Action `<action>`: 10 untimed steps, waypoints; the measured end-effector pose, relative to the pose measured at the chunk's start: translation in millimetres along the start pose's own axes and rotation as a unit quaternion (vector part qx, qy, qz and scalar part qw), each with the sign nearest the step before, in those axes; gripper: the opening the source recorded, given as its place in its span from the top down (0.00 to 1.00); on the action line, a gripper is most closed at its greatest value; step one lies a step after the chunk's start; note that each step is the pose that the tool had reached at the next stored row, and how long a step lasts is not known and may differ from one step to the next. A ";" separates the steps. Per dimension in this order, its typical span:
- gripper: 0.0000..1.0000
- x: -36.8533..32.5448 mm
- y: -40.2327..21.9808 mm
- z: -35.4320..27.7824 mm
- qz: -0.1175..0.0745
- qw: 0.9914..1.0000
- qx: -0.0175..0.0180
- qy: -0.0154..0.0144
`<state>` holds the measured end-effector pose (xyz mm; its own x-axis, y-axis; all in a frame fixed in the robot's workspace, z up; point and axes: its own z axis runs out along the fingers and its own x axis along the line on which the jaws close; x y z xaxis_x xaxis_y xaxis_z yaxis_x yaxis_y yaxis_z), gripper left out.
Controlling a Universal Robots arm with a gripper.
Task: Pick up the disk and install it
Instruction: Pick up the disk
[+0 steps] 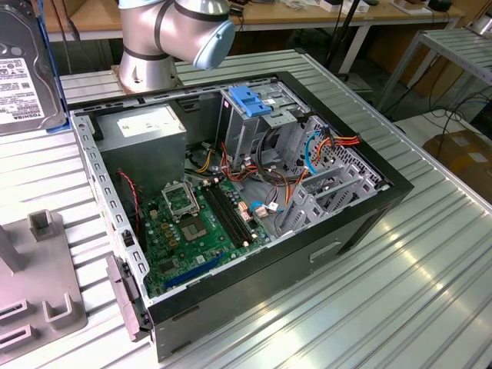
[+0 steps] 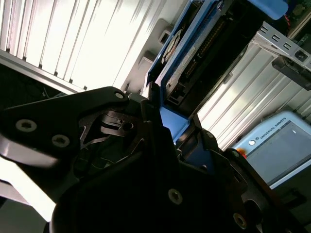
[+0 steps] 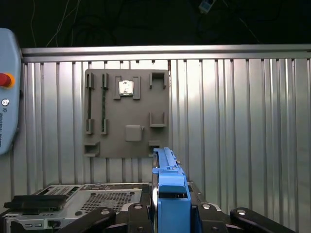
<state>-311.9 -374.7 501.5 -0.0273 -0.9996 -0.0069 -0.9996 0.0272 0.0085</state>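
The disk (image 3: 170, 187) is pinched edge-on by the jaws of the gripper (image 3: 170, 216), and could be tilted or dropped if that thin hold slips.

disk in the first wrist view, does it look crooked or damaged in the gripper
Nothing stands out. The disk sits edge-on and square in the gripper, which is shut on it, and its blue carrier shows no crack or bend.

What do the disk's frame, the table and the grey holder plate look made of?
The frame of the disk: bright blue, smooth, seemingly moulded plastic. The table: ribbed bare metal, likely aluminium given its sheen. The holder plate: matte grey, probably plastic, though that is uncertain.
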 end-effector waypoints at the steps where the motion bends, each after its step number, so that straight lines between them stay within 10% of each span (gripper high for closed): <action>1: 0.63 0.0 -1.6 0.1 0.000 1.000 0.000 0.000; 10: 0.63 -0.5 -19.0 1.3 0.000 1.000 0.000 0.000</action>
<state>-293.0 -374.7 500.0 -0.0273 -0.9996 -0.0069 -0.9996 0.0272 0.0084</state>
